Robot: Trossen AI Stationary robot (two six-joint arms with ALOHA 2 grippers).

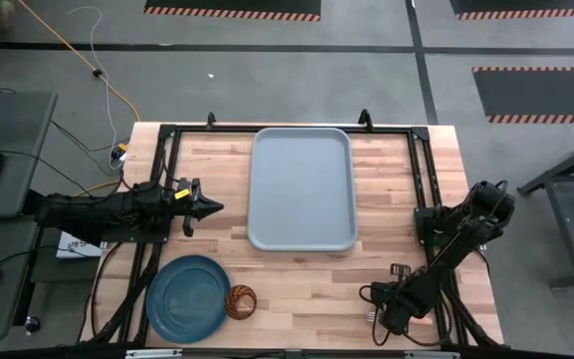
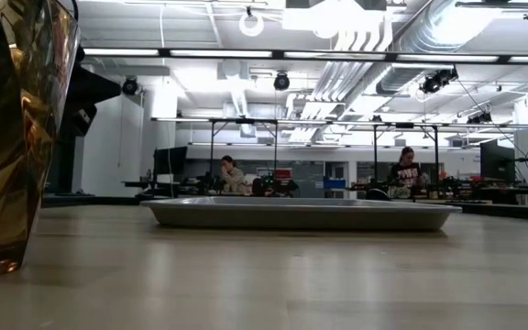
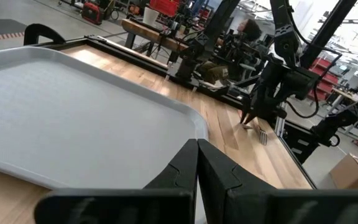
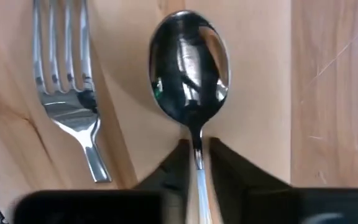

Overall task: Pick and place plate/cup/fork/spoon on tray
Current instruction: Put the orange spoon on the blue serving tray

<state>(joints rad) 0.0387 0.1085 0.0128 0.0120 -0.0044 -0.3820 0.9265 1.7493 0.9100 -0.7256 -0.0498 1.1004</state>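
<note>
The pale grey-blue tray (image 1: pixel 302 189) lies at the table's middle and also shows in the low view (image 2: pixel 301 213). The teal plate (image 1: pixel 187 297) lies at the near left, with the amber cup (image 1: pixel 241 301) standing beside it on the wood; the cup fills the low view's left (image 2: pixel 7 137). The fork (image 4: pixel 67 81) and the spoon (image 4: pixel 190 62) lie side by side at the near right. My right gripper (image 1: pixel 375 317) points down over them, shut on the spoon. My left gripper (image 1: pixel 212 207) is shut and empty, left of the tray. My right gripper pinches the spoon's thin neck (image 4: pixel 197 152), just behind the round bowl, between its two fingers (image 4: pixel 178 167). The fingers come from above, one on each side of the neck. The spoon lies flat; whether it is clear of the wood, I cannot tell.
The fork's tines (image 4: pixel 61 43) lie right beside the spoon's bowl. Black frame rails (image 1: pixel 422 175) run along the table's left, right and far sides. People sit at desks in the room behind the table (image 2: pixel 232 174).
</note>
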